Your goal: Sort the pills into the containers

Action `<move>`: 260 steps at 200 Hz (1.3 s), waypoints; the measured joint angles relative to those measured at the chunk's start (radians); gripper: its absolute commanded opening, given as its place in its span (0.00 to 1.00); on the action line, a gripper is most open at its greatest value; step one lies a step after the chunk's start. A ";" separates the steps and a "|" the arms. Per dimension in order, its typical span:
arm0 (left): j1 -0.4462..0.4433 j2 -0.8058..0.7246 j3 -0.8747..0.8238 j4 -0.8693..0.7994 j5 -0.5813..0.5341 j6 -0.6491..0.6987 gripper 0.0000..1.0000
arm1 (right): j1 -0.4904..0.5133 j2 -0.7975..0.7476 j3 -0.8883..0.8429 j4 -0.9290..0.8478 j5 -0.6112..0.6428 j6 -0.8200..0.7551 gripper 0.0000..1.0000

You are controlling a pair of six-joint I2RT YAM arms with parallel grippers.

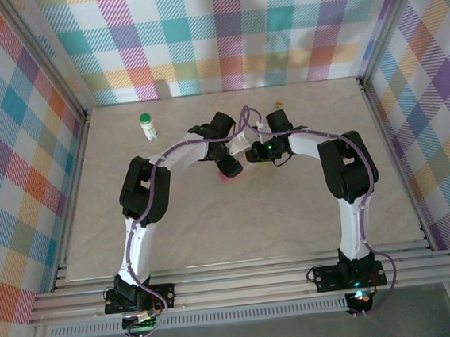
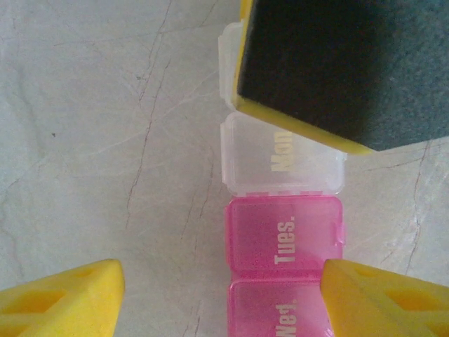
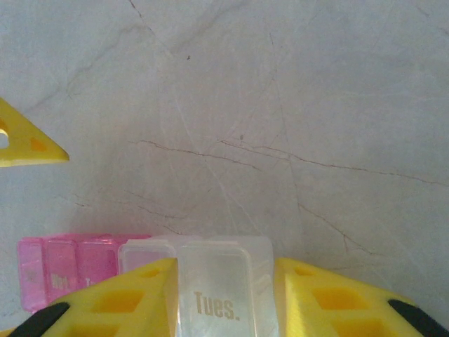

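Both arms are crowding the middle of the table (image 1: 215,233). There the right gripper (image 3: 224,281) is clamping the clear end of the pill box (image 2: 284,232) and blocking it from above, while the left gripper (image 2: 221,277) is straddling the pink lids with fingers spread. The near half is lying open, and the white bottle with green cap (image 1: 149,125) is standing well apart at the far left.

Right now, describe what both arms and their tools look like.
Both arms, left arm and right arm, have white links, bulky black joints and black bases. A purple cable runs along each. A green light glows on the right one. The tool fingers are yellow wedges with cut-out hollows; one carries a dark pad.
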 measured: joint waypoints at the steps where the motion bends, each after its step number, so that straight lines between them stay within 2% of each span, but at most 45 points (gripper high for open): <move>1: 0.000 0.000 0.000 0.000 0.000 0.000 0.76 | 0.000 0.000 0.000 0.000 0.000 0.000 0.38; 96: 0.000 -0.050 -0.104 0.094 0.033 0.000 0.76 | 0.000 0.000 0.000 0.000 0.000 0.000 0.38; 145: 0.000 -0.053 -0.161 0.109 0.013 0.000 0.77 | 0.000 0.000 0.000 0.000 -0.002 0.000 0.38; 207: -0.001 -0.053 -0.161 0.115 -0.029 -0.007 0.69 | 0.000 0.000 0.000 0.000 -0.003 0.000 0.38; 260: -0.006 -0.051 -0.087 0.058 -0.035 -0.014 0.68 | 0.000 0.000 0.000 0.001 -0.003 0.000 0.38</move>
